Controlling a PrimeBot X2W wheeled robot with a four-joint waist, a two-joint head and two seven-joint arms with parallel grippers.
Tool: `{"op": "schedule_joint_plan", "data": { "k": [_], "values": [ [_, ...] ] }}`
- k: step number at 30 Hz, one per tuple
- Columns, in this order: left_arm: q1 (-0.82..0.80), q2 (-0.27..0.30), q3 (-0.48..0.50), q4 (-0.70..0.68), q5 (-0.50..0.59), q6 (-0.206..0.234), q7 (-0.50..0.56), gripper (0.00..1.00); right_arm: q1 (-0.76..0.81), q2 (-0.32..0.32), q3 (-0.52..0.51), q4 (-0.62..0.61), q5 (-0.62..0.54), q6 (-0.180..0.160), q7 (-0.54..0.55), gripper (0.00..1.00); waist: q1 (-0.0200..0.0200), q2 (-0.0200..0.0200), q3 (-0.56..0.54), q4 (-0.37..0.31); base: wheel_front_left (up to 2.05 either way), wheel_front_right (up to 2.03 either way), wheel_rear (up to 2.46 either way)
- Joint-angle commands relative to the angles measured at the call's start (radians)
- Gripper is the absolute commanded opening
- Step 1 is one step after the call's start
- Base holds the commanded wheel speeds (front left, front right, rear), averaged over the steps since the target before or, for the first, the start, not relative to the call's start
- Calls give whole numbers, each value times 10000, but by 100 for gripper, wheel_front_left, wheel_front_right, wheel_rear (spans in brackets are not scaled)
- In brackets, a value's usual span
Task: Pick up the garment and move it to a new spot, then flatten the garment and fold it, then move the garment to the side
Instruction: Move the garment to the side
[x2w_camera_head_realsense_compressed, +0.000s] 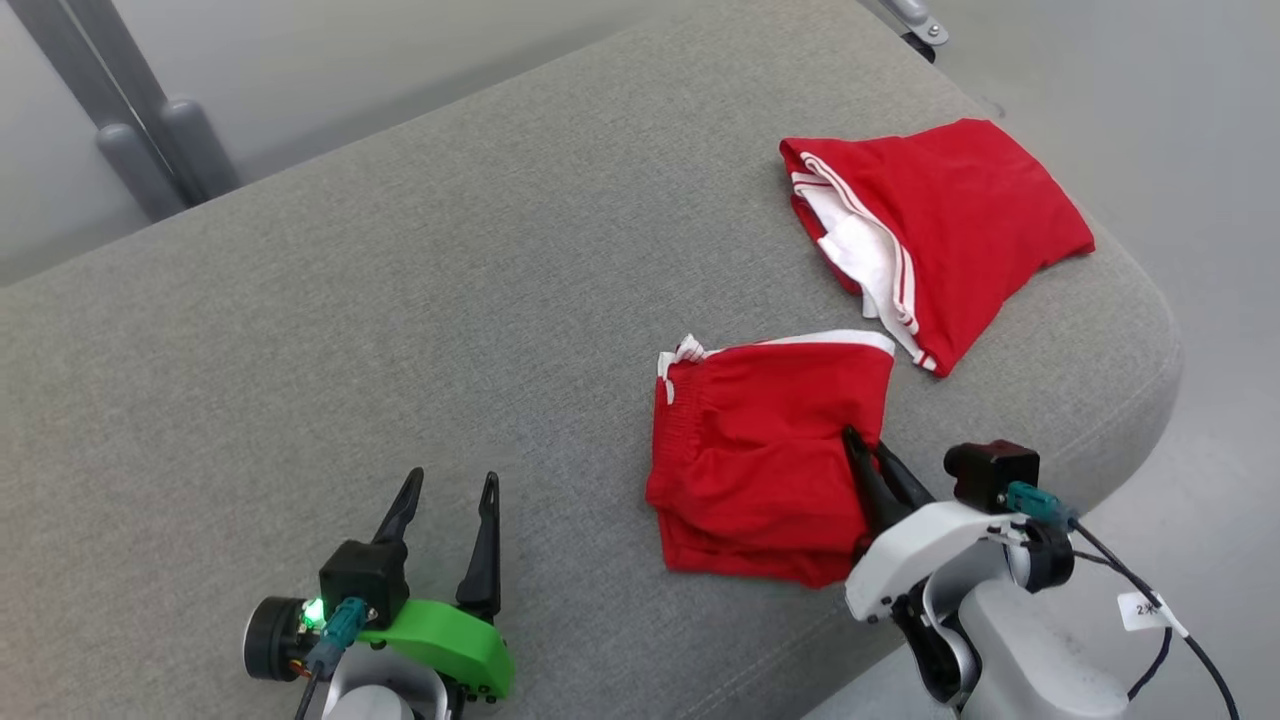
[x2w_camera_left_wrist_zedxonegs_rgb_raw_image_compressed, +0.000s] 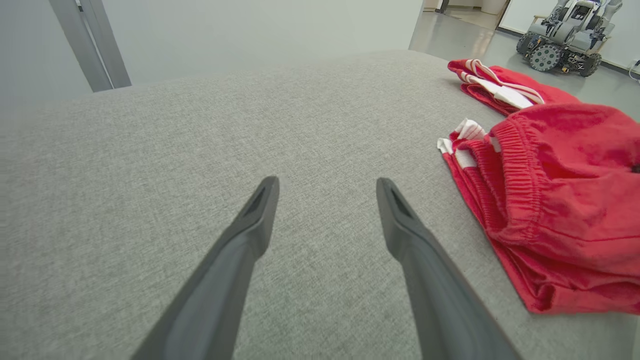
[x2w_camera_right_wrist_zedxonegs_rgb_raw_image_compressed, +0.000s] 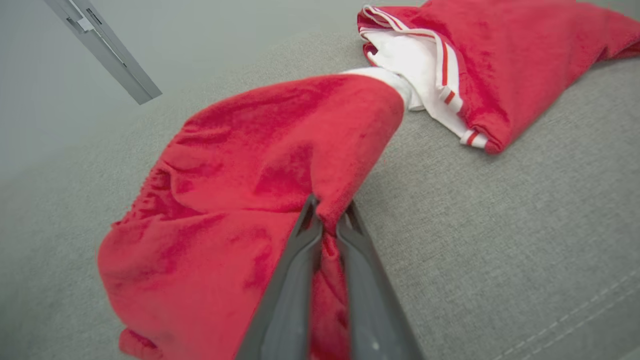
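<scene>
Red shorts (x2w_camera_head_realsense_compressed: 760, 450), near-square, waistband leftward; right gripper (x2w_camera_head_realsense_compressed: 864, 440) pinches their edge, left gripper (x2w_camera_head_realsense_compressed: 452, 476) splayed wide. Left wrist view adds a wheeled robot (x2w_camera_left_wrist_zedxonegs_rgb_raw_image_compressed: 565, 35).

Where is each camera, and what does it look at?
Head: up top, looking down at the grey cushion; left fingers and right fingers show.
Left wrist: on that arm, looking along open fingers over the cushion.
Right wrist: on that arm, looking along fingers pinching the red shorts.
All three see those shorts.
</scene>
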Motion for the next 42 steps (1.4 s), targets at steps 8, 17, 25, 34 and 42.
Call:
{"op": "schedule_joint_plan", "data": {
  "k": [8, 17, 25, 34, 42],
  "values": [
    [-298, 54, -206, -349, -36, -109, -22, 100, -1286, -211, -738, 724, -1767, -7, 3, 0, 0, -1, 444, 1220, 0, 0, 0],
    [-399, 54, -227, -379, 104, -128, -22, 100, -2799, -1717, -1420, 2352, -3213, -7, 3, 0, 0, -1, 663, 2406, 0, 0, 0],
    [-408, 53, 12, -439, 211, -105, -23, 100, -3837, -2914, -1738, 3368, -4018, -9, -6, 0, 0, -1, 814, 3191, 0, 0, 0],
    [-377, 51, 57, -431, 352, -200, -22, 100, -4391, -4120, -3064, 4524, -5081, -11, -6, 0, 0, -1, 810, 3726, 0, 0, 0],
    [-217, 51, 277, -467, 560, -260, -22, 100, -4319, -4775, -5016, 5034, -6048, -12, -7, 0, 0, -1, 838, 3933, 0, 0, 0]
  ]
}}
